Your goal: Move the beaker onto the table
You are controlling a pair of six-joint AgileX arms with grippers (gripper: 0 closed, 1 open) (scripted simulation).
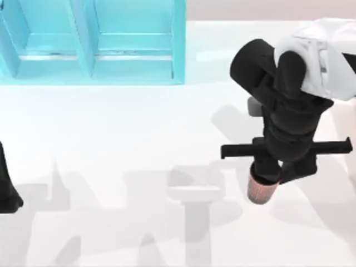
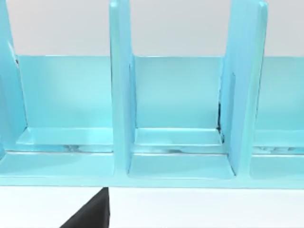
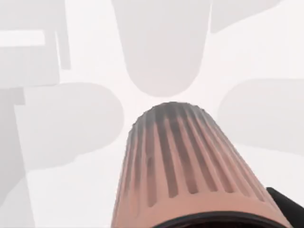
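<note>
Top view: beaker [image 1: 260, 191] sits just below right fingers [image 1: 278, 173].

White table [image 1: 111, 139]; turquoise shelf unit [image 1: 94, 44] on it.

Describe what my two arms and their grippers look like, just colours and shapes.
The right arm is matte black with rounded, bulbous segments and a glossy white shell at its upper end. Its right gripper is black, below a thin black crossbar. The left arm is a plain black shape at the table's left edge. No cables or markings are visible.
</note>
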